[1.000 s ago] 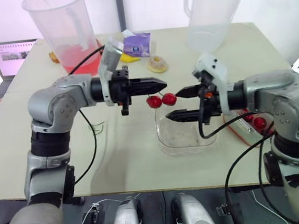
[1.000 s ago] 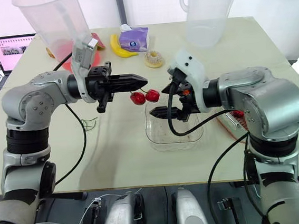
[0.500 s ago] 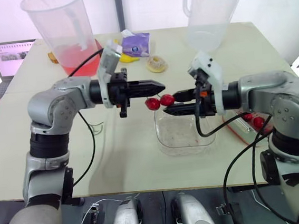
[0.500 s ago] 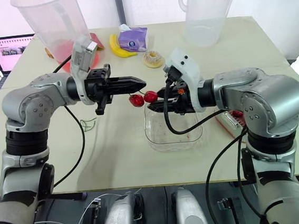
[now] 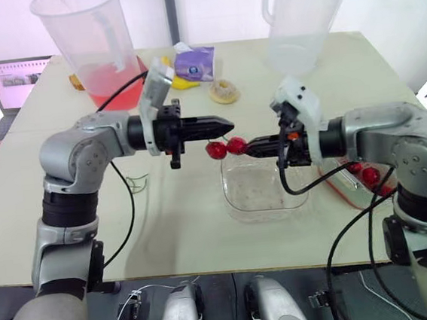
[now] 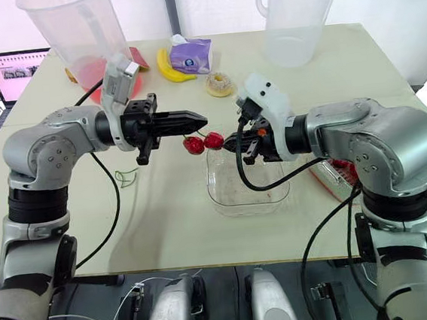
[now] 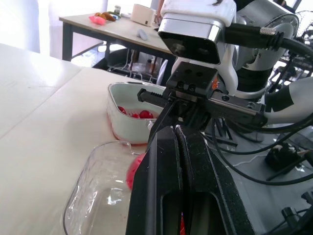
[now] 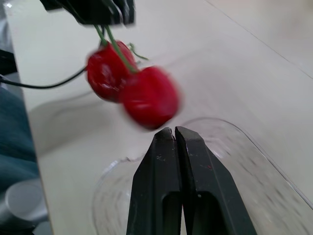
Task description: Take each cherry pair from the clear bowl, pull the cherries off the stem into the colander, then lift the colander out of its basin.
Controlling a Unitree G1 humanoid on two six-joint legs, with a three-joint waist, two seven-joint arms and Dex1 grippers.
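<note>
A cherry pair [image 5: 225, 148] hangs in the air near the edge of the clear bowl [image 5: 266, 193], its stem pinched in the left gripper [image 5: 230, 124]. The right gripper [image 5: 249, 147], fingers pressed together on nothing, points at the fruit from just beside it. A white basin [image 7: 128, 108] holding more cherries sits to the bowl's right.
</note>
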